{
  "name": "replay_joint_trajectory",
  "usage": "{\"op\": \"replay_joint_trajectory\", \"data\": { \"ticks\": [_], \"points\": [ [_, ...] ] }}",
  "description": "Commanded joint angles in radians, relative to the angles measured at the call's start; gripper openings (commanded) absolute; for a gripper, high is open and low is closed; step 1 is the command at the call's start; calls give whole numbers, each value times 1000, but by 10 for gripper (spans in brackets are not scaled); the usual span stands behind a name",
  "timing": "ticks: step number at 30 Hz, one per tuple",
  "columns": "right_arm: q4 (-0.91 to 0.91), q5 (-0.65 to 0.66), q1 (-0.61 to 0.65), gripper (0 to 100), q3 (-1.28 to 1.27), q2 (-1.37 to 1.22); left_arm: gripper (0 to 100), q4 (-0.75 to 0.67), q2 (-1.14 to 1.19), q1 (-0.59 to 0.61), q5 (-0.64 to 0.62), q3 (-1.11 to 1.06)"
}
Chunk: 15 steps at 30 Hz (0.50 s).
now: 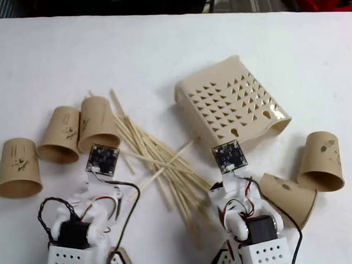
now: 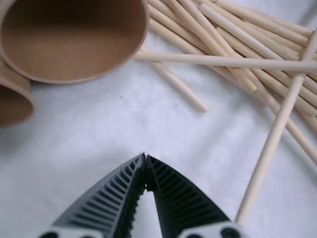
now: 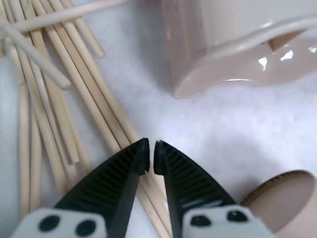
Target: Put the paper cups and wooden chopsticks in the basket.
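Five brown paper cups lie tipped on the white table: three at the left (image 1: 17, 168) (image 1: 59, 134) (image 1: 97, 124) and two at the right (image 1: 322, 160) (image 1: 287, 197). A loose pile of wooden chopsticks (image 1: 160, 162) is spread between the arms. The beige basket (image 1: 233, 100) lies tipped over, perforated wall up. My left gripper (image 2: 145, 157) is shut and empty, just above the cloth, near a cup's open mouth (image 2: 69, 39) and the chopsticks (image 2: 237, 44). My right gripper (image 3: 151, 148) is shut and empty over the chopsticks' edge (image 3: 59, 99), close to the basket's rim (image 3: 223, 74).
Both arm bases (image 1: 75, 236) (image 1: 256, 233) stand at the table's near edge. A cup's mouth (image 3: 282, 198) lies right beside my right gripper. Bare white cloth (image 1: 73, 60) stretches across the far half of the table.
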<state>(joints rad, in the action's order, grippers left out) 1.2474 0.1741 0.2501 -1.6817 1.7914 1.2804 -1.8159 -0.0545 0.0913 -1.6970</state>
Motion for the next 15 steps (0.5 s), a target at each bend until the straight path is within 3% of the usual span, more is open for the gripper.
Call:
{"op": "replay_joint_trajectory", "data": {
  "ticks": [1, 15],
  "points": [
    [-15, 2, -10, 31, -9, 10, 24, 5, -4, -8, -3, 5],
    [-15, -6, -2, 31, -9, 10, 24, 5, -4, -13, -8, 5]
  ]
}}
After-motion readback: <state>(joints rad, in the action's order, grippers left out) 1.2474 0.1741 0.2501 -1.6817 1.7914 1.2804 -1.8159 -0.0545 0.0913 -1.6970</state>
